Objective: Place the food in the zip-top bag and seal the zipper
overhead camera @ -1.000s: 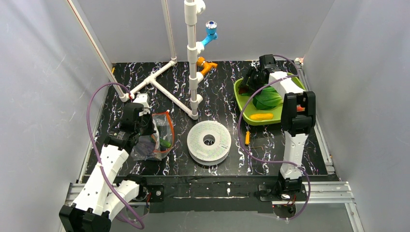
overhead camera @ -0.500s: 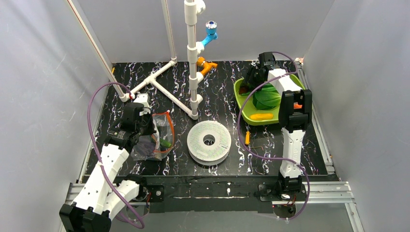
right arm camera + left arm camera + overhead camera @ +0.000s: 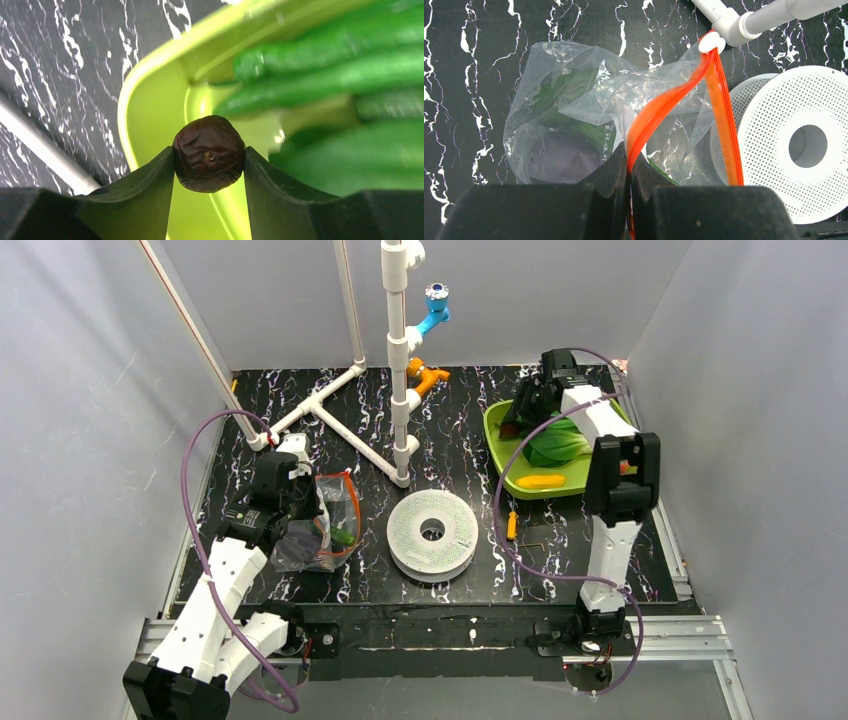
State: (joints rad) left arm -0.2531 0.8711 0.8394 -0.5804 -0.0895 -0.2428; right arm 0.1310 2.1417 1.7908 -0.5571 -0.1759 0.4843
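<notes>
The clear zip-top bag lies at the left with its orange-red zipper gaping; dark green and purple food shows inside. My left gripper is shut on the near zipper strip; it also shows in the top view. My right gripper is shut on the dark red fruit, held just above the lime-green tray. In the top view the right gripper is over the tray's left rear part. Bok choy, a yellow corn cob and green peppers are in the tray.
A white perforated disc lies centre front. A white pipe frame stands behind it with blue and orange fittings. A small orange-handled screwdriver lies right of the disc. Grey walls close in both sides.
My right wrist has shifted slightly right and lifted over the tray's rear left corner. The left arm and bag have not moved.
</notes>
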